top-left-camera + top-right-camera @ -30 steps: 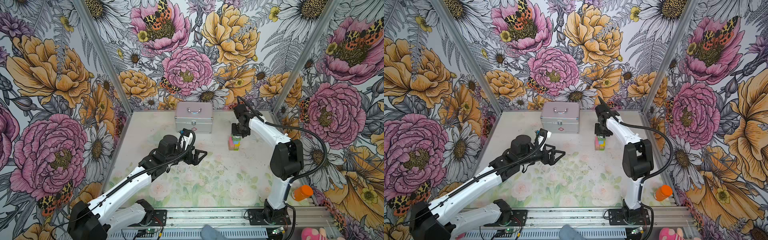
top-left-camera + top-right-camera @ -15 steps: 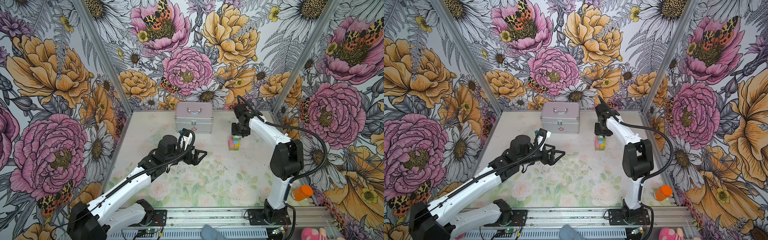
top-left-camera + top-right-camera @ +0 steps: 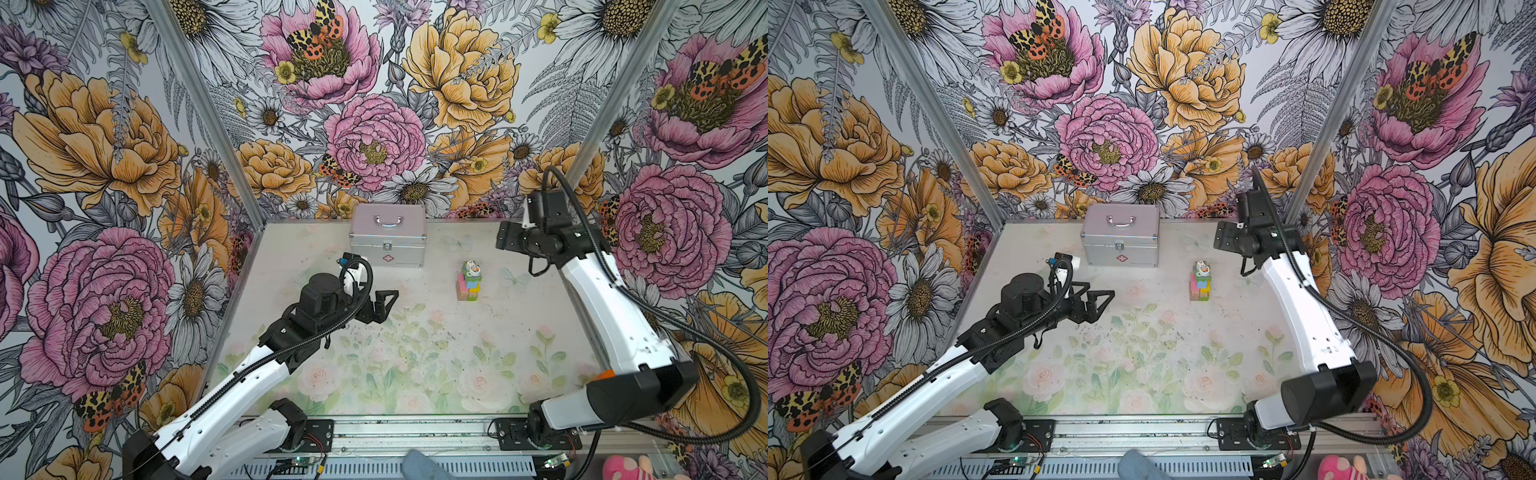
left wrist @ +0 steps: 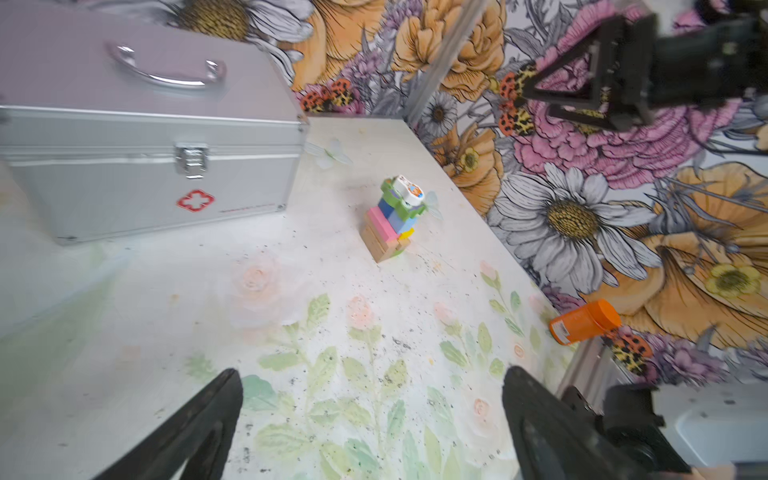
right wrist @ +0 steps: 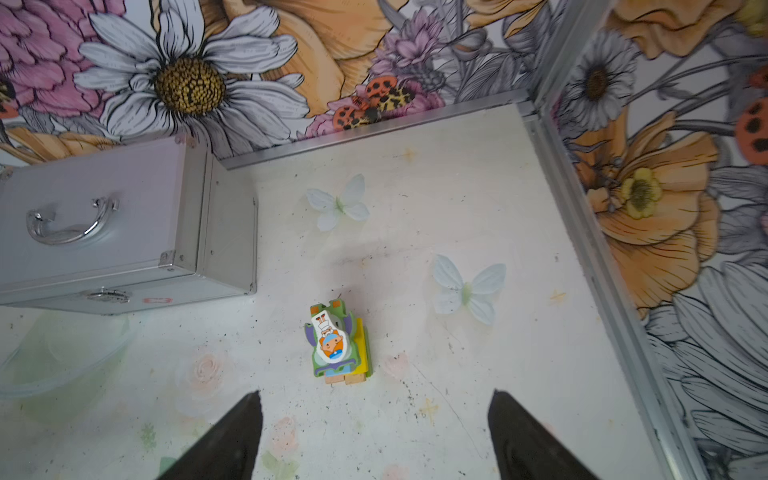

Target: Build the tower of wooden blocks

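Right pincer: jaws well apart, nothing between them. I hold it above the tower and off to one side. From there the wrist camera looks down on the top piece, and nothing of mine touches the stack.

Left pincer: jaws fully apart, empty. It hovers over the middle of the table, pointed toward the tower and well apart from it. I judge that is far enough to avoid a knock.

The tower stands free toward the back of the table, between the silver first-aid case and the right wall, touching neither. Tan wood blocks form the base, with pink, blue, yellow and green above. A green figure piece sits on those and a white cartoon figure piece caps it.

Finding: I see no loose blocks on the table, so I judge the build done or nearly so. The flat top pieces overhang the blocks beneath, which is the likeliest place for a topple.
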Robot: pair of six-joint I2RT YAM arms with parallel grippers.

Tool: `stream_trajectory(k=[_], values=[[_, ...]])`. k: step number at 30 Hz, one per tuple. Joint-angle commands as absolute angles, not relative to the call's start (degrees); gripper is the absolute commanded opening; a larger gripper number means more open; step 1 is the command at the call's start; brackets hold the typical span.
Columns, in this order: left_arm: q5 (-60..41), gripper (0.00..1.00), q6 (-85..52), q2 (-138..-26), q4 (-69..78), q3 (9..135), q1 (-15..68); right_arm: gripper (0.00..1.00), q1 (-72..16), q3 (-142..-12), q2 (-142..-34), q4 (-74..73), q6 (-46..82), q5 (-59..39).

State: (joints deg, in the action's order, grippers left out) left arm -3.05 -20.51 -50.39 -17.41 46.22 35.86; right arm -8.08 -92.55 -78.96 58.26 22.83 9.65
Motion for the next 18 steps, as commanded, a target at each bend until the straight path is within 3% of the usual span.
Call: stream_trajectory(k=[1,11,18], values=[[19.7,0.99,-23.6,-46.0,-21.7,42.3,35.5,0.99,-5.2,-82.3,-75.4,57.8,23.1,12.8],[44.2,0.99,-32.2,-31.2,-22.0,27.3,35.5,1.0,4.4,-52.5,-54.4,46.1,30.4,16.6],[56.2,0.99,-23.1,-28.5,-15.1,21.9,35.2,1.0,12.7,-43.6,-53.6,40.4,33.3,13.0]])
